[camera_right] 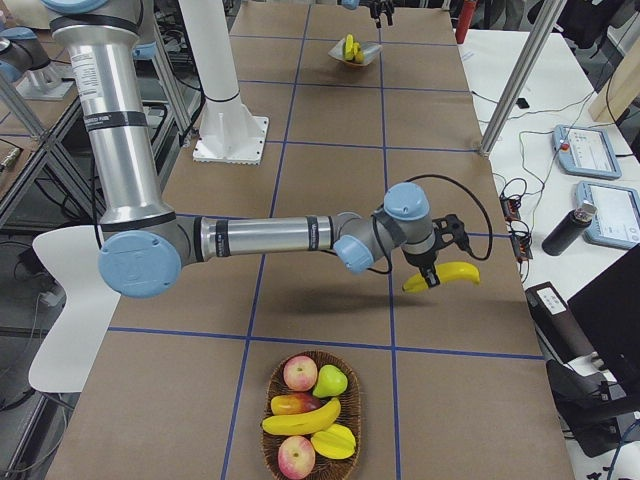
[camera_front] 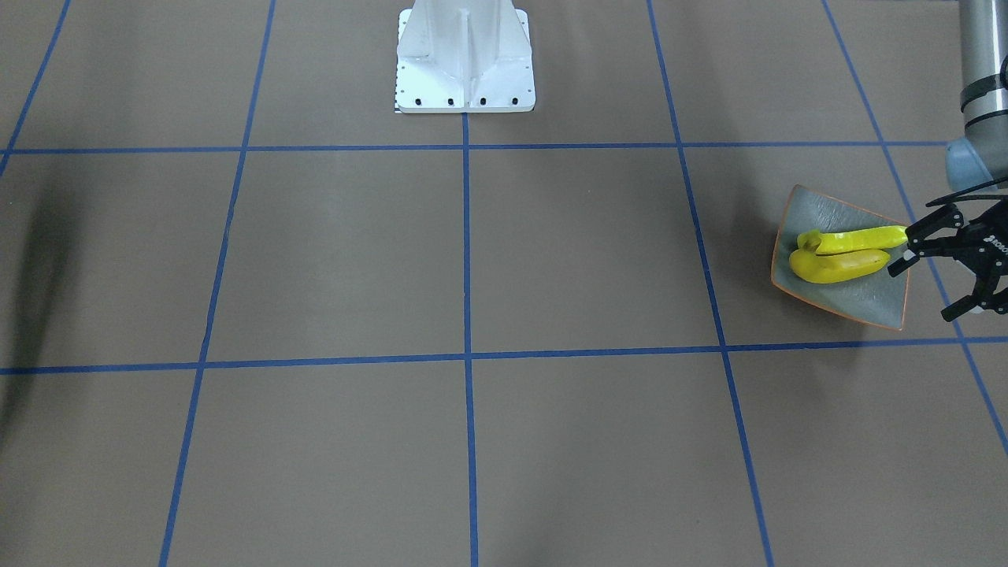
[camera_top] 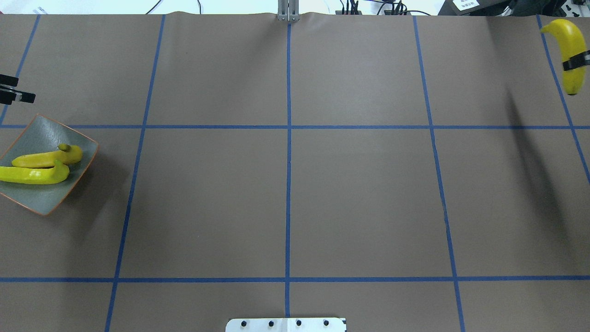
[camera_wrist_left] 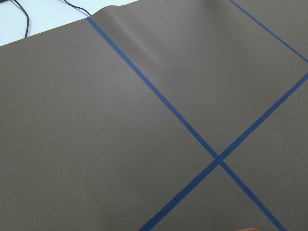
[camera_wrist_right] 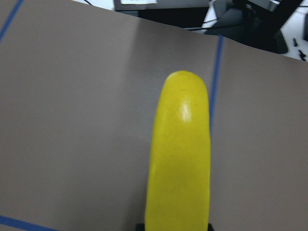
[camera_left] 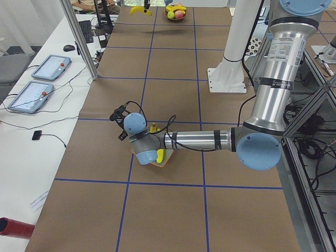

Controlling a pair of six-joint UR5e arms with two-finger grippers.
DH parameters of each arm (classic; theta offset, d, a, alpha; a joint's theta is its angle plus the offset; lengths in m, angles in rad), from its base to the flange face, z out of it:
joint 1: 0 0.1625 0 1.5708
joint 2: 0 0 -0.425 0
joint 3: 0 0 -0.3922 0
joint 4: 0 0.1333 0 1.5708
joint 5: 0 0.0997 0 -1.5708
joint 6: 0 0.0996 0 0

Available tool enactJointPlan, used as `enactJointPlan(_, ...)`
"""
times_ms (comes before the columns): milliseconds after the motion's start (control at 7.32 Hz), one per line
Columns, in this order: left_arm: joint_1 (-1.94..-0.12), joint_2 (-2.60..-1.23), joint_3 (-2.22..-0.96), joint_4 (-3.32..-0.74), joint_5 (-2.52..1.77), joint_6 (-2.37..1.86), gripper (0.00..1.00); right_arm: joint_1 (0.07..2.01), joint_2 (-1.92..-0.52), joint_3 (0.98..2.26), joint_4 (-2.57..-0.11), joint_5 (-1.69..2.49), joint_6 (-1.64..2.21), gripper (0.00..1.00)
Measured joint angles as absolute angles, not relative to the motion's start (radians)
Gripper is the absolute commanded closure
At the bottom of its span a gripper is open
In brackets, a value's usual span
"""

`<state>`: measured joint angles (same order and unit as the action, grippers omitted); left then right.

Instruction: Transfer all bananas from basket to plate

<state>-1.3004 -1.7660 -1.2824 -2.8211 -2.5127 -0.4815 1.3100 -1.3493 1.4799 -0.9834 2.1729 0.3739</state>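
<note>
The grey-green plate [camera_top: 40,133] with an orange rim sits at the table's left edge and holds two yellow bananas [camera_top: 46,159], side by side. My left gripper [camera_front: 921,293] hovers open just beyond the plate [camera_front: 858,303], with nothing between its fingers. At the far right, my right gripper [camera_top: 576,62] is shut on a third banana [camera_top: 570,41] held above the table; that banana [camera_wrist_right: 179,159] fills the right wrist view. The wicker basket [camera_right: 352,400] stands near the table's right end with one more banana [camera_right: 300,420] lying in it.
The basket also holds apples, a pear and other fruit [camera_right: 300,373]. The white robot base [camera_front: 465,59] stands at the table's middle edge. Blue tape lines cross the brown table. Tablets and cables lie on a side bench [camera_right: 600,190].
</note>
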Motion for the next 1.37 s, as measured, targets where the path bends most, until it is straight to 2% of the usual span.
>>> enactJointPlan(683,-1.262,-1.910,-1.304,-2.824,-2.509,-0.841,0.01,0.874,-1.030,1.542,-0.981,1.845,0.553,1.00)
enactJointPlan(957,-1.184,-1.963,-1.319,-2.825,-2.418,-0.979,0.01,0.787,-0.958,1.547,-0.987,1.769,0.611,1.00)
enactJointPlan(1366,-1.040,-2.053,-1.383,-2.827,-2.255,-1.490,0.01,0.685,-0.858,1.544,-0.996,1.643,0.670,1.00)
